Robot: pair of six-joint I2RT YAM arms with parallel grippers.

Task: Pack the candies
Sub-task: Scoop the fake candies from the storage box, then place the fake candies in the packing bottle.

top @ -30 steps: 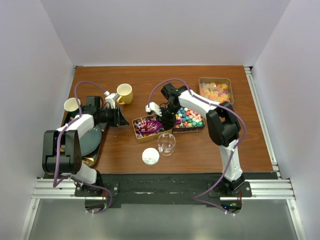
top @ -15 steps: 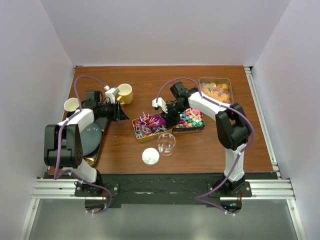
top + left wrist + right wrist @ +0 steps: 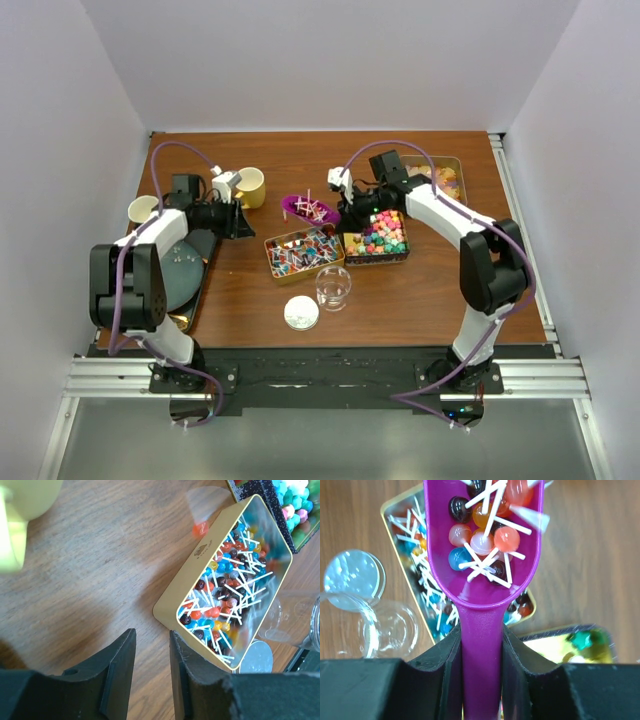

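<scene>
Here a heap of stick candies lies in the bowl of the purple scoop. The scoop is held level above the table, likely so nothing spills, just far of the gold tin holding the rest. The right gripper has its jaws clamped on the scoop's handle. The glass jar, near of the tin, looks like the destination. The left gripper waits beside the yellow mug, jaws narrowly apart and empty.
</scene>
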